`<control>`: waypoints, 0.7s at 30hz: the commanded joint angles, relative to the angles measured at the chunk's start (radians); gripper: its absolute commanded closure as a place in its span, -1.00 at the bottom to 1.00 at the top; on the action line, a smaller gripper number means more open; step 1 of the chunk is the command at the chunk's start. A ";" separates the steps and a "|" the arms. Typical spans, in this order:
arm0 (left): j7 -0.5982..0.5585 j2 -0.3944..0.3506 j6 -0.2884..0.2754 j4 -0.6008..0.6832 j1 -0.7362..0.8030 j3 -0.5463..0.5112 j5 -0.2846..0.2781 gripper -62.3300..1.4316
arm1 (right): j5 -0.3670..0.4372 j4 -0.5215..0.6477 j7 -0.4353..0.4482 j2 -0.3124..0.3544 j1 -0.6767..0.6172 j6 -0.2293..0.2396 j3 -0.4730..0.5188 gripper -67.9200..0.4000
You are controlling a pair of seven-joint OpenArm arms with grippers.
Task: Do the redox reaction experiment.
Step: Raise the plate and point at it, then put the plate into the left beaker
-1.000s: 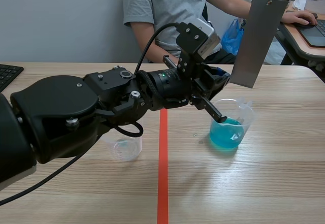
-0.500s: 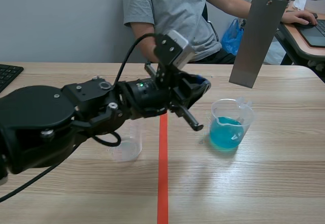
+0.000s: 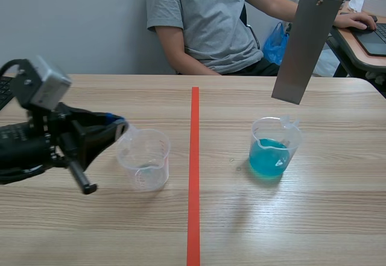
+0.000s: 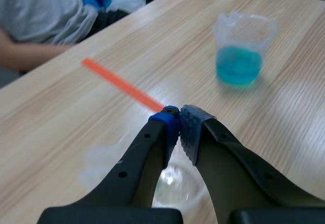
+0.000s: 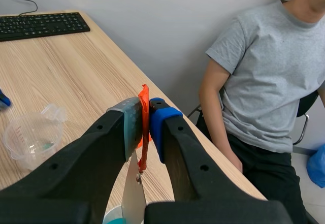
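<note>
While the right gripper (image 5: 144, 127) clenches an orange-red tab (image 5: 144, 153) from which a flat grey metal sheet (image 3: 304, 49) hangs above the clear plastic beaker of blue liquid (image 3: 274, 148), the left gripper (image 4: 179, 127), clamped on nothing, hovers over an empty clear plastic beaker (image 3: 145, 157) beside the orange-red tape line (image 3: 193, 175).

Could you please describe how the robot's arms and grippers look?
Both arms are black. The left gripper has two thick black fingers, one tipped with a blue pad and one with a grey dotted pad, and a grey camera block sits above its wrist. The right gripper looks alike.
</note>
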 commanded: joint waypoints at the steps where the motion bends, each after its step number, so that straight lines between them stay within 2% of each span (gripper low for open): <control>1: -0.009 -0.024 0.000 0.005 0.066 -0.050 -0.010 0.81 | 0.011 0.007 0.011 0.016 0.012 0.006 0.008 0.96; 5: -0.001 -0.079 0.002 0.009 0.266 -0.209 -0.011 0.81 | 0.011 0.007 0.011 0.016 0.012 0.006 0.008 0.96; 12: 0.037 -0.077 0.022 0.007 0.599 -0.473 -0.008 0.81 | 0.011 0.007 0.011 0.016 0.012 0.006 0.008 0.96; 15: 0.037 -0.039 0.022 0.007 0.713 -0.560 -0.008 0.81 | 0.010 0.007 0.011 0.016 0.012 0.006 0.008 0.96; 21: 0.036 0.105 0.023 0.006 0.843 -0.669 -0.008 0.81 | 0.010 0.007 0.009 0.016 0.012 0.006 0.008 0.96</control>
